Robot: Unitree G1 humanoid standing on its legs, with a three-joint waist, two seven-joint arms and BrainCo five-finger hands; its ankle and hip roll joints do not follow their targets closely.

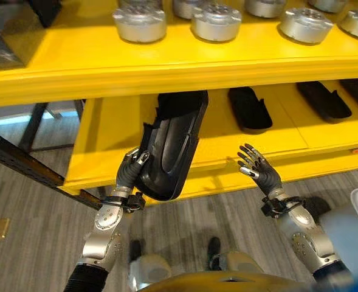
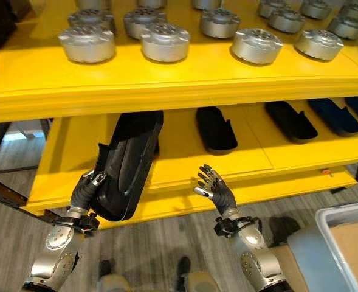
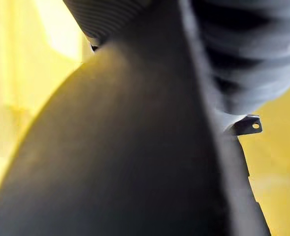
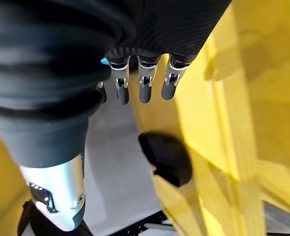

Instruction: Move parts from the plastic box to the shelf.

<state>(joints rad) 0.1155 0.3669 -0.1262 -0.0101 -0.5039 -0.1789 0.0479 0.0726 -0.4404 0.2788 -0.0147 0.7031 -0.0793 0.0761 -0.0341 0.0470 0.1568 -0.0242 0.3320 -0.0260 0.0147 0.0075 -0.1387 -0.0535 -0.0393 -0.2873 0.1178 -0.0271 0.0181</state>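
Note:
A long black plastic part (image 1: 169, 149) is tilted over the front left of the lower yellow shelf (image 1: 288, 143). Its far end reaches in under the upper shelf and its near end hangs past the shelf's front edge. My left hand (image 1: 130, 173) grips that near end from the left side with its fingers curled round the rim. In the left wrist view the part's dark surface (image 3: 125, 162) lies right against the hand. My right hand (image 1: 261, 170) is open with its fingers (image 4: 142, 83) spread, just before the shelf's front edge, apart from the part.
Other black parts (image 1: 250, 108) (image 1: 324, 100) lie in a row on the lower shelf to the right. Several round silver parts (image 1: 215, 21) stand on the upper shelf (image 1: 75, 61). The grey plastic box (image 2: 343, 243) is at the lower right on the floor side.

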